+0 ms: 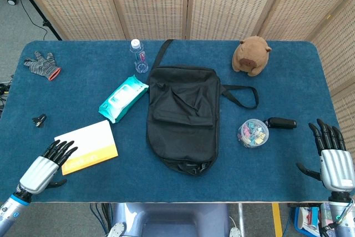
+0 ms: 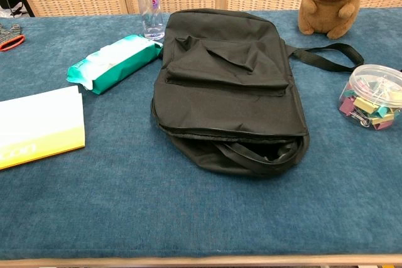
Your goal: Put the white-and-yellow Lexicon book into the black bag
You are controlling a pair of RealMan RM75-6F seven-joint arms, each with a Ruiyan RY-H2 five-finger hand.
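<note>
The white-and-yellow book [image 1: 86, 146] lies flat on the blue table left of the black bag [image 1: 183, 116]; it also shows at the chest view's left edge as the book [image 2: 39, 126]. The bag [image 2: 229, 86] lies flat with its zipped mouth gaping toward the front edge. My left hand [image 1: 45, 167] is open, fingers spread, its fingertips over the book's left edge. My right hand [image 1: 333, 161] is open at the table's front right edge, far from the bag. Neither hand shows in the chest view.
A teal wipes pack [image 1: 122, 99] and a water bottle [image 1: 138, 55] sit left of the bag. A plush capybara [image 1: 250, 55], a clip jar [image 1: 253, 133], a black key fob [image 1: 281, 122], a grey glove [image 1: 41, 64] and a small black clip [image 1: 39, 119] lie around.
</note>
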